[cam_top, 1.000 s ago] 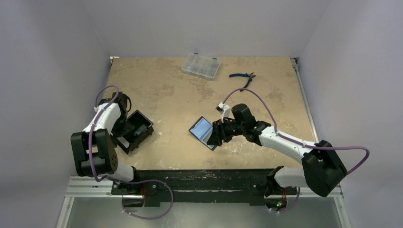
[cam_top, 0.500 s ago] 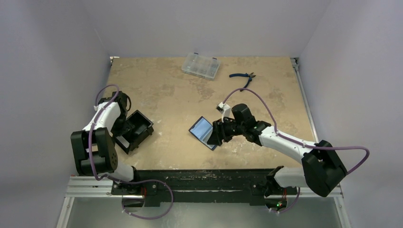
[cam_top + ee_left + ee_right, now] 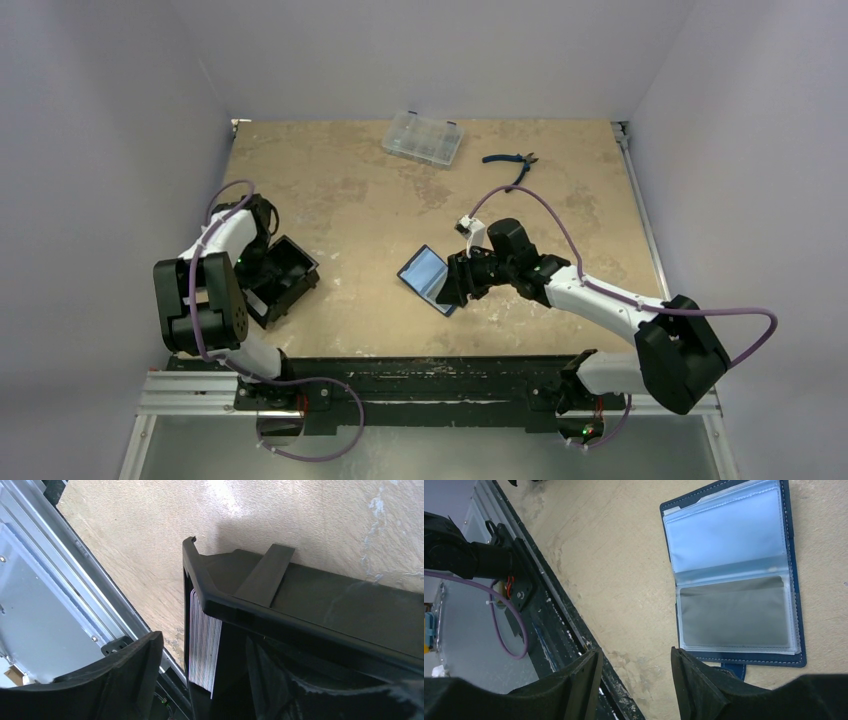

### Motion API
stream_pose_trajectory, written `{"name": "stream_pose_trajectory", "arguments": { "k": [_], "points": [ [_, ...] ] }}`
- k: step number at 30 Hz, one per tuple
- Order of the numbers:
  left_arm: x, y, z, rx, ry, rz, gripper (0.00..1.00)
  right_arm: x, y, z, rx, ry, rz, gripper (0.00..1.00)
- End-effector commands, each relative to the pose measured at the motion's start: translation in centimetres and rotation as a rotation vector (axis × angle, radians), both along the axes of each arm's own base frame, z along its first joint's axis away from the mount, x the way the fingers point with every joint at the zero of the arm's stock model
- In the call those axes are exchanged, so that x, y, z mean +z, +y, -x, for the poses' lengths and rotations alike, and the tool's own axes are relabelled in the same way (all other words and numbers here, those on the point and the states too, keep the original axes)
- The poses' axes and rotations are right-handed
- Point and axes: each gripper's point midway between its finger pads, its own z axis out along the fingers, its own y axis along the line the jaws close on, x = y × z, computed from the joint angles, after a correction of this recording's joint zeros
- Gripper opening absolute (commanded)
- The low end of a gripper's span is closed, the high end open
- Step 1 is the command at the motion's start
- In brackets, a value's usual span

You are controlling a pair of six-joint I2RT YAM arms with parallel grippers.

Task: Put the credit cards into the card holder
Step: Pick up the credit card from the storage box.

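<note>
The card holder [image 3: 424, 270] lies open on the table, a navy wallet with clear sleeves; in the right wrist view [image 3: 734, 575] the sleeves look empty. My right gripper [image 3: 449, 291] [image 3: 636, 680] is open and empty at the wallet's near edge, with one finger [image 3: 704, 685] beside the snap tab. The credit cards [image 3: 205, 640] stand edge-on as a whitish stack inside a black open-topped box [image 3: 285, 277] [image 3: 300, 610]. My left gripper [image 3: 262, 272] [image 3: 210, 685] is open and straddles the box's wall, with one finger [image 3: 125, 675] outside and the other inside.
A clear plastic compartment case [image 3: 422, 138] and blue pliers [image 3: 510, 160] lie at the back of the table. The black front rail [image 3: 430, 368] [image 3: 549, 615] runs just below both grippers. The left wall is close to the left arm.
My left arm has shifted slightly and the black box has moved a little to the left with it. The right arm and the wallet have not moved.
</note>
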Motion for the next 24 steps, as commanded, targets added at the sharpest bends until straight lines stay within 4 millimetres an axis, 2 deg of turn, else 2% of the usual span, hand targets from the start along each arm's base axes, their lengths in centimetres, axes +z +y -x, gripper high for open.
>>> {"name": "stream_pose_trajectory", "arguments": {
  "k": [1,10,14,24],
  "points": [
    [2.08,0.55,-0.49,0.015,-0.035,-0.029,0.61,0.66,0.3,-0.66,0.0,-0.037,-0.005,0.6],
    [2.63,0.37,-0.34,0.008,-0.04,-0.018,0.46,0.63,0.31,-0.73,-0.001,-0.037,-0.004,0.59],
    [2.67,0.4,-0.47,-0.002,-0.041,-0.015,0.33,0.64,0.32,-0.68,0.001,-0.036,-0.004,0.59],
    [2.38,0.23,-1.03,-0.024,-0.048,0.004,0.1,0.55,0.25,-0.65,-0.001,-0.037,-0.002,0.59]
  ]
}}
